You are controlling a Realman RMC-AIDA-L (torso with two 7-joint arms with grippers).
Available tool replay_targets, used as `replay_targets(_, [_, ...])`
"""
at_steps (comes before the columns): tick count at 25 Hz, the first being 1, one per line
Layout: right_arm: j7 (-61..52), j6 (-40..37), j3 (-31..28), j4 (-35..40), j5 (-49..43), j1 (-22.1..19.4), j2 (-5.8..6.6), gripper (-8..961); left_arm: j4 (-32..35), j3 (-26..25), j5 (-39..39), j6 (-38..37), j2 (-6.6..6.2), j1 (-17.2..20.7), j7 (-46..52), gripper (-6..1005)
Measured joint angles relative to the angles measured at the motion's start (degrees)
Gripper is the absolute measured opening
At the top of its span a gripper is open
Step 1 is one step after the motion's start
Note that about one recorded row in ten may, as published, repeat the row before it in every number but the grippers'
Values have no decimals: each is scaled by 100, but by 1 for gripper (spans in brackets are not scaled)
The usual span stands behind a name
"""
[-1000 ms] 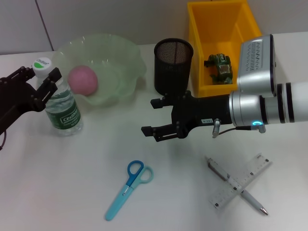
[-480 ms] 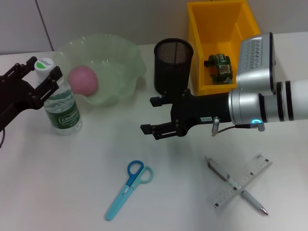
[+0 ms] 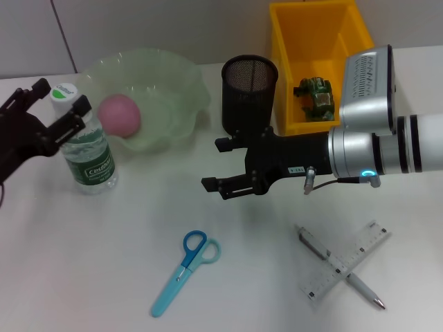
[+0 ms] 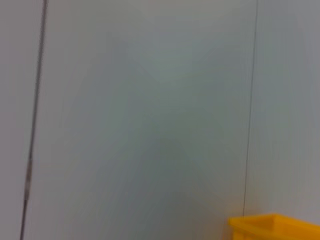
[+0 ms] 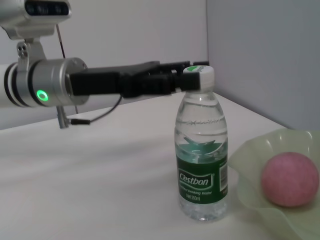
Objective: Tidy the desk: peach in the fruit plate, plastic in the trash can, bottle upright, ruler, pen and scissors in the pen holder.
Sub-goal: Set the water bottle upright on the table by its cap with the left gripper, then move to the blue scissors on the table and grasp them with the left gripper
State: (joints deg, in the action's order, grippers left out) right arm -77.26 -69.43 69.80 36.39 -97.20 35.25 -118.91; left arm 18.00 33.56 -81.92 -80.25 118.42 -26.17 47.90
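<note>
Fruit plate (image 3: 176,86) holds the peach (image 3: 119,115). Yellow bin (image 3: 291,69) contains plastic (image 3: 315,95), which only the head view shows. Bottle (image 3: 84,149) stands upright; right wrist view confirms its label. Left gripper (image 3: 50,111), jaws apart, flanks its cap. Right gripper (image 3: 220,164) hovers open above the scissors (image 3: 183,271).

— Where's the left gripper (image 3: 50,111)?
— At the frame's left edge, fingers spread, the black arm running off-frame.
— And the right gripper (image 3: 225,166)?
— Mid-frame, jaws parted, its silver forearm entering from the right edge.
</note>
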Motion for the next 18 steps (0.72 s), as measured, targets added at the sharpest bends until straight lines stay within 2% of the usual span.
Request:
replay_targets(2, [0, 0, -2, 0, 0, 0, 0, 819, 160, -3, 0, -97, -12, 61, 291, 814])
replay_targets(3, [-11, 0, -4, 2, 0, -1, 0, 819, 574, 4, -22, -321, -32, 235, 986, 814])
replay_targets(4, [-11, 0, -4, 2, 0, -1, 0, 819, 574, 4, -22, -321, -32, 235, 986, 814])
replay_targets(7, [-43, 0, -3, 1, 0, 7, -1, 819, 1438, 27, -172, -714, -48, 560, 2110, 815])
replay_targets(8, [-46, 0, -2, 0, 1, 10, -3, 819, 1438, 27, -172, -714, -48, 560, 2110, 815])
replay_targets(9, [-46, 0, -2, 0, 5, 11, -4, 819, 2136, 44, -370, -1006, -86, 801, 2926, 815])
replay_targets(11, [-48, 0, -1, 2, 22, 12, -8, 819, 2546, 65, -519, -1253, -149, 945, 3463, 815])
replay_targets(13, [-52, 1, -8, 8, 40, 11, -9, 819, 2695, 74, -599, -1388, -188, 991, 3689, 815])
replay_targets(14, [-55, 1, -22, 11, 45, 10, -9, 819, 3034, 83, -818, -1716, -287, 1068, 4211, 815])
replay_targets(15, [-63, 5, -111, 14, 49, 1, -9, 819, 3228, 83, -998, -1901, -320, 1079, 4518, 815])
replay_targets(18, [-66, -3, -223, 16, 50, -15, -9, 819, 3555, 86, -1333, -2113, -331, 1055, 4997, 815])
